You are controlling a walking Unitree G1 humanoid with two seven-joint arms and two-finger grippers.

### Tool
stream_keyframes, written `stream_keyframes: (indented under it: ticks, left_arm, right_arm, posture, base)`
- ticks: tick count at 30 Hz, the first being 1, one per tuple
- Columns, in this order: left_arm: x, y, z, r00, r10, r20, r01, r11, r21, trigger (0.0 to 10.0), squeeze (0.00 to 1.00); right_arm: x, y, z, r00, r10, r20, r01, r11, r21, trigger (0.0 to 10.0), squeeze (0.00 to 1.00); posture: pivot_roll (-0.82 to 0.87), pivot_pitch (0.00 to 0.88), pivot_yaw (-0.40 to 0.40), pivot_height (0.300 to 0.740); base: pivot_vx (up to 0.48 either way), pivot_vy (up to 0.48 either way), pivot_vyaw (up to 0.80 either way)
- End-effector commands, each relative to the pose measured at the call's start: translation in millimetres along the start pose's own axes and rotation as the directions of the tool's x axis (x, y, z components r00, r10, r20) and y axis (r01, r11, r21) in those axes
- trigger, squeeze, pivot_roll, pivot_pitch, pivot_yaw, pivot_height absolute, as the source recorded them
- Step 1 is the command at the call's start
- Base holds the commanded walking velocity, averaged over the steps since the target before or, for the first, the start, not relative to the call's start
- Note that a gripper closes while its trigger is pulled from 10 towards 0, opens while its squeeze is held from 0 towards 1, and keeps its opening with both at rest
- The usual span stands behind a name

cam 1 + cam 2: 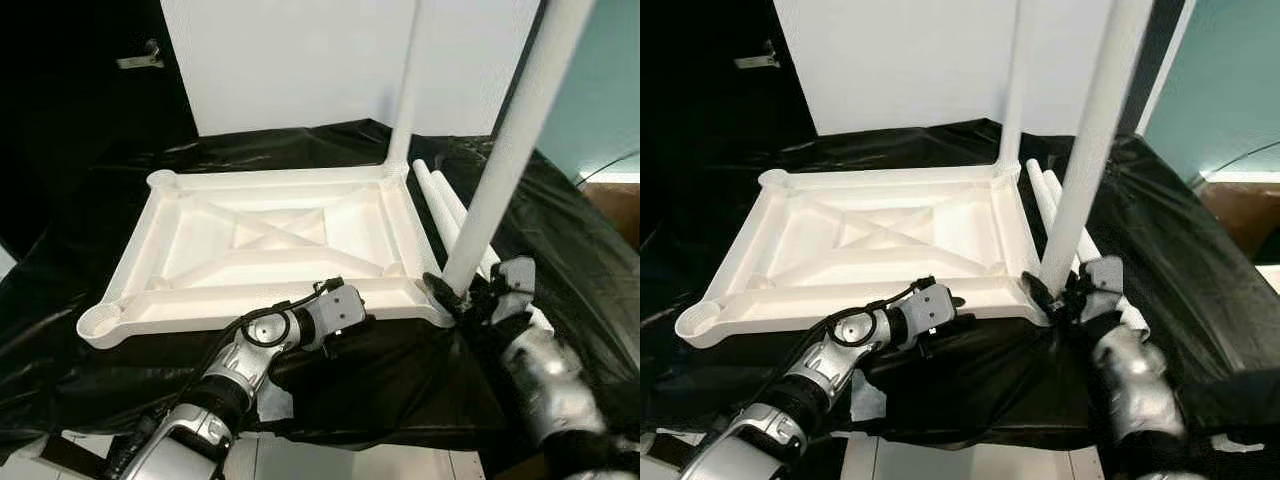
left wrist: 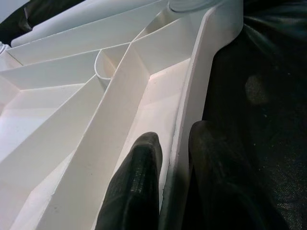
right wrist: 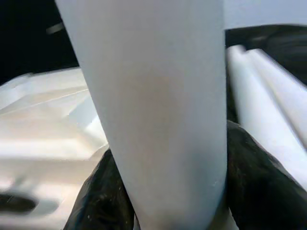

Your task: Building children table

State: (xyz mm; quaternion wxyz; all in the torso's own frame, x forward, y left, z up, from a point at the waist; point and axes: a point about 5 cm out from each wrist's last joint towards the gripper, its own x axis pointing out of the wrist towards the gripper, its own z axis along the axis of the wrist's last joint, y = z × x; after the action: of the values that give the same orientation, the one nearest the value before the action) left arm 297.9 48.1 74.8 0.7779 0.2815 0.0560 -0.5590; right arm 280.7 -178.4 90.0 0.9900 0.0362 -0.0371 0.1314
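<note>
Progress: you are roughly halfway, by my judgement. The tabletop [image 1: 270,250] is lying upside down on the black sheet [image 1: 90,200], ribs up. One leg [image 1: 404,90] is already standing in the far right corner socket.
Step in hand: you are seating a second leg [image 1: 505,150] at the near right corner; it is leaning a little, so it is probably not fully home yet.
Left to do: the two left corner sockets [image 1: 100,320] are sitting empty, and two spare legs [image 1: 445,205] are lying on the sheet just beside the tabletop's right edge.
Right gripper [image 1: 470,292]: its fingers are clasping the second leg low down, one on each side, right above the socket.
Left gripper [image 1: 335,300]: it is bracing the tabletop at the near edge; the fingers [image 2: 136,187] are pinching the rim wall, one inside the tray, one outside.
Next move: you are likely needing a straight downward press while the left keeps the tabletop from sliding.
</note>
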Motion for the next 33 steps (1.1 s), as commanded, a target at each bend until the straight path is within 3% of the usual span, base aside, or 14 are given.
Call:
stream_keyframes:
  ticks: [1,3,4,6,13,14,15,16,19,20,27,28,29,33]
  left_arm:
    - [5.2,-35.1,-31.1,0.985,-0.114,-0.131,0.102,0.99,-0.096,10.0,0.0]
    - [5.2,-35.1,-31.1,0.985,-0.114,-0.131,0.102,0.99,-0.096,10.0,0.0]
    - [5.3,-34.6,-31.4,0.984,-0.114,-0.135,0.102,0.99,-0.094,10.0,0.0]
    - [6.3,-34.5,-30.4,0.984,-0.117,-0.131,0.106,0.99,-0.093,10.0,0.0]
    - [9.4,-34.4,-28.1,0.984,-0.123,-0.129,0.113,0.99,-0.084,10.0,0.0]
    - [9.5,-33.7,-28.3,0.984,-0.12,-0.13,0.11,0.99,-0.084,10.0,0.0]
    - [9.5,-33.7,-28.3,0.984,-0.12,-0.13,0.11,0.99,-0.084,10.0,0.0]
    - [9.5,-33.5,-28.3,0.984,-0.119,-0.13,0.108,0.991,-0.084,10.0,0.0]
    - [9.4,-34.2,-28.8,0.984,-0.118,-0.131,0.107,0.991,-0.085,10.0,0.0]
    - [9.6,-34.7,-29.0,0.984,-0.118,-0.131,0.107,0.991,-0.086,10.0,0.0]
    - [10.1,-36.0,-29.8,0.984,-0.117,-0.132,0.106,0.99,-0.09,10.0,0.0]
    - [10.3,-36.5,-30.0,0.984,-0.118,-0.132,0.107,0.99,-0.09,10.0,0.0]
    - [10.7,-37.1,-29.9,0.984,-0.119,-0.131,0.108,0.99,-0.09,10.0,0.0]
    - [11.3,-37.9,-29.7,0.984,-0.122,-0.13,0.111,0.99,-0.09,10.0,0.0]
  right_arm:
    - [0.7,16.0,-13.9,0.996,-0.085,-0.041,0.088,0.991,0.096,0.0,0.0]
    - [0.7,16.0,-13.9,0.996,-0.085,-0.041,0.088,0.991,0.096,0.0,0.0]
    - [3.6,16.8,-15.6,0.961,-0.272,-0.044,0.275,0.958,0.082,0.0,0.0]
    - [6.3,15.8,-15.2,0.933,-0.357,-0.04,0.359,0.93,0.073,0.0,0.0]
    - [10.5,16.6,-15.8,0.929,-0.368,-0.039,0.369,0.929,0.037,0.0,0.0]
    - [12.6,21.7,-16.0,0.936,-0.349,-0.042,0.35,0.936,0.039,2.7,0.0]
    - [12.6,21.7,-16.0,0.936,-0.349,-0.042,0.35,0.936,0.039,2.7,0.0]
    - [13.9,24.7,-15.1,0.94,-0.34,-0.037,0.342,0.939,0.035,10.0,0.0]
    - [15.5,27.5,-12.8,0.944,-0.329,-0.025,0.33,0.944,0.02,10.0,0.0]
    - [15.8,28.2,-12.0,0.941,-0.337,-0.018,0.337,0.941,0.009,10.0,1.0]
    - [18.4,27.0,-5.5,0.963,-0.267,0.018,0.268,0.961,-0.064,10.0,1.0]
    - [17.8,25.2,-3.6,0.97,-0.241,0.026,0.242,0.965,-0.099,10.0,0.88]
    - [15.7,21.8,-2.3,0.982,-0.185,0.027,0.187,0.972,-0.143,10.0,0.0]
    - [11.1,16.4,-1.0,0.997,-0.074,0.011,0.074,0.975,-0.209,10.0,0.0]
  posture:
    - [-0.04,0.008,-0.008,0.74]
    - [-0.04,0.008,-0.008,0.74]
    - [-0.04,0.004,-0.005,0.74]
    - [-0.05,0.004,-0.001,0.74]
    - [-0.05,0.0,-0.005,0.74]
    - [-0.05,0.0,-0.007,0.74]
    - [-0.05,0.0,-0.007,0.74]
    - [-0.05,0.0,-0.01,0.74]
    - [-0.05,0.0,-0.014,0.74]
    - [-0.05,0.0,-0.016,0.74]
    - [-0.05,0.0,-0.019,0.74]
    - [-0.06,0.0,-0.019,0.74]
    - [-0.06,0.0,-0.018,0.74]
    - [-0.07,0.001,-0.014,0.74]
  base:
    - [0.0,0.0,0.0]
    - [0.0,0.0,0.0]
    - [0.0,0.0,0.0]
    - [0.0,0.0,0.0]
    - [0.0,0.0,0.0]
    - [0.0,0.0,0.0]
    - [0.0,0.0,0.0]
    - [0.0,0.0,0.0]
    - [0.0,0.0,0.0]
    - [0.0,0.0,0.0]
    - [0.0,0.0,0.0]
    - [0.0,0.0,0.0]
    - [0.0,0.0,0.0]
    - [0.0,0.0,0.0]
